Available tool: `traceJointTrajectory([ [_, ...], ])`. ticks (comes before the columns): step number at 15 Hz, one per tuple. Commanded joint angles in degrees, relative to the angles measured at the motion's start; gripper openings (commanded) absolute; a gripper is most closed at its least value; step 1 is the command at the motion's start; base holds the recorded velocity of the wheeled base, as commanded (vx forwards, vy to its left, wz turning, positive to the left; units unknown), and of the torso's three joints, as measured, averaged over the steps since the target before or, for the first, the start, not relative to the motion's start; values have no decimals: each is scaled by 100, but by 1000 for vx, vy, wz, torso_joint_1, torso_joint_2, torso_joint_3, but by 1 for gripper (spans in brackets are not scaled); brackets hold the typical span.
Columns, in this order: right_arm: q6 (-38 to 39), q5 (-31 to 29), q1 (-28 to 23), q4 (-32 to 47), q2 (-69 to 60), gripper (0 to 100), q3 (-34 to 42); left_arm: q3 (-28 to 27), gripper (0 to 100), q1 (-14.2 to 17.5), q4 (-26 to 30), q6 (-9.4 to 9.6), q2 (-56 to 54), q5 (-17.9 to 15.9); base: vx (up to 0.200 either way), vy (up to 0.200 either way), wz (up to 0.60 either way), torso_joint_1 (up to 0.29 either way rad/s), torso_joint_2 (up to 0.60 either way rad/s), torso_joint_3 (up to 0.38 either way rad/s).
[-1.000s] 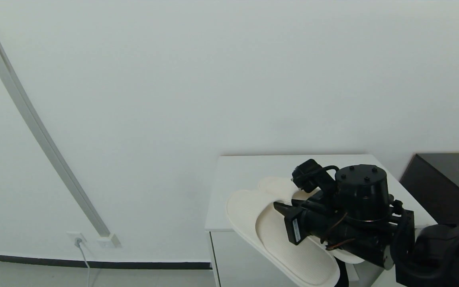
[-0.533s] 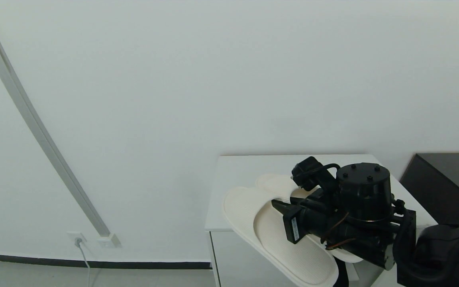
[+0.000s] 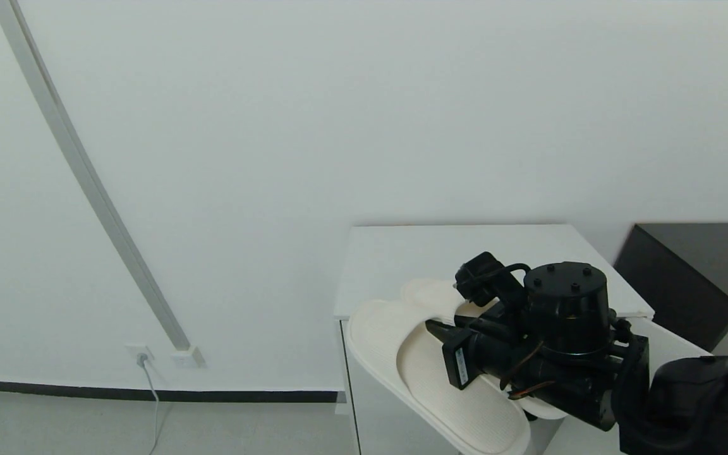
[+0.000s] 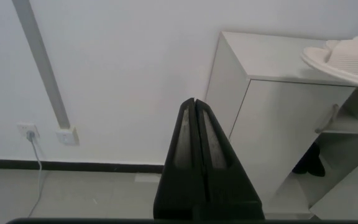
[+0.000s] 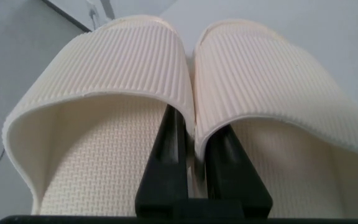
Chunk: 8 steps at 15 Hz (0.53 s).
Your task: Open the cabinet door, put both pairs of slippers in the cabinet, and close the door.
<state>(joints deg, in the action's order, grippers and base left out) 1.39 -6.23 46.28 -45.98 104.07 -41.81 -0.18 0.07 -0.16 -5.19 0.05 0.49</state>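
A pair of white slippers [image 3: 402,354] hangs side by side in front of the white cabinet [image 3: 452,253], at the front edge of its top. My right gripper [image 3: 446,335] is shut on the slippers [image 5: 166,74], its fingers [image 5: 173,143] pinching the inner edges of both straps. My left gripper [image 4: 194,118] is shut with nothing in it, low and left of the cabinet [image 4: 278,56]. A door panel with a handle [image 4: 331,118] faces that view. Beside it the cabinet stands open, showing a shelf [image 4: 353,129] and a dark item [image 4: 309,163] below it.
A dark piece of furniture [image 3: 686,265] stands right of the cabinet. On the wall to the left run a slanted cable duct [image 3: 86,177] and a socket with a plugged-in cable [image 3: 141,357]. Bare floor lies left of the cabinet.
The head camera has shifted, so the cabinet and wall sit differently in the picture. Against the cabinet, the held slippers and right gripper now hang farther out from the wall.
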Motion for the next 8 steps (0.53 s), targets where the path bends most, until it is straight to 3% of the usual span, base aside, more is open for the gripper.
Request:
traceJointTrajectory([
  [1, 2, -10, 4, -42, 105, 0, 7, 1, 0, 1, -2, 1, 4, 4, -200, 0, 0, 2, 2, -2],
  [2, 2, -10, 4, -95, 122, 0, 7, 1, 0, 1, -2, 1, 4, 4, -200, 0, 0, 7, -2, 2],
  [8, -7, -10, 4, -165, 193, 0, 24, 1, 0, 1, -2, 1, 4, 4, 0, 0, 0, 0, 0, 0],
])
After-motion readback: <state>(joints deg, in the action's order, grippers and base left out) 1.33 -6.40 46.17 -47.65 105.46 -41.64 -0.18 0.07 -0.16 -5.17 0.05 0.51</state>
